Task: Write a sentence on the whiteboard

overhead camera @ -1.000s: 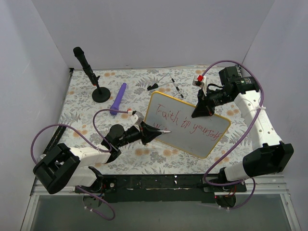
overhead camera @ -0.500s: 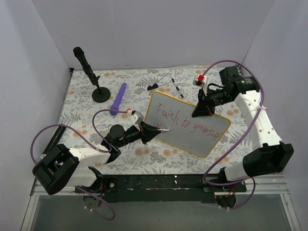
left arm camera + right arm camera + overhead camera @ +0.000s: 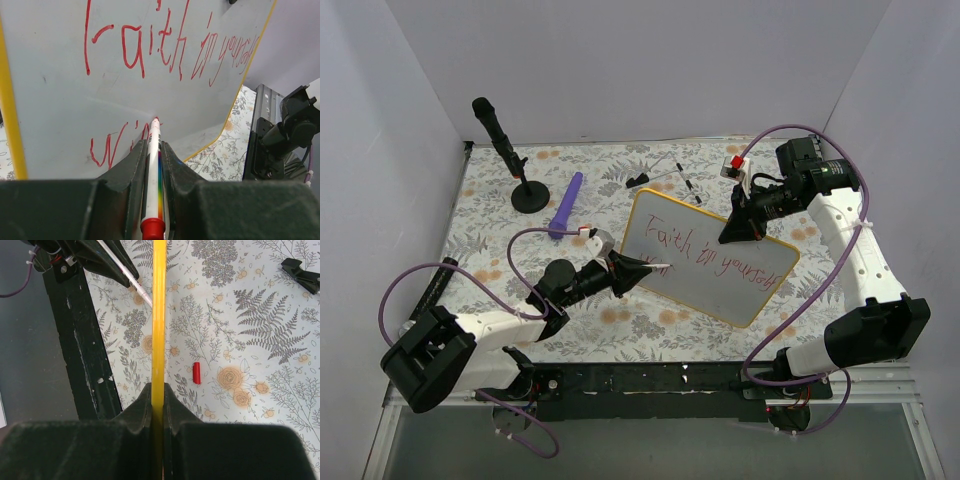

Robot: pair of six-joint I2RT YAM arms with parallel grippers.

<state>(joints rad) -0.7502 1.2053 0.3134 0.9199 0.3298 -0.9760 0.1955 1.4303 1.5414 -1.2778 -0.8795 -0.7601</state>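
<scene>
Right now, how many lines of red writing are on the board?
2. The top line runs across the board; a second line, only a few letters, sits below it at the left, by the pen tip. The left gripper may hide part of it.

red sentence (image 3: 167, 46) on whiteboard (image 3: 720, 292) reads "faith in yourself"; second line (image 3: 117, 147) starts "wi".

gripper (image 3: 153, 146) clamping marker (image 3: 154, 167), tip on whiteboard (image 3: 60, 100) (below red sentence (image 3: 170, 45))
</scene>
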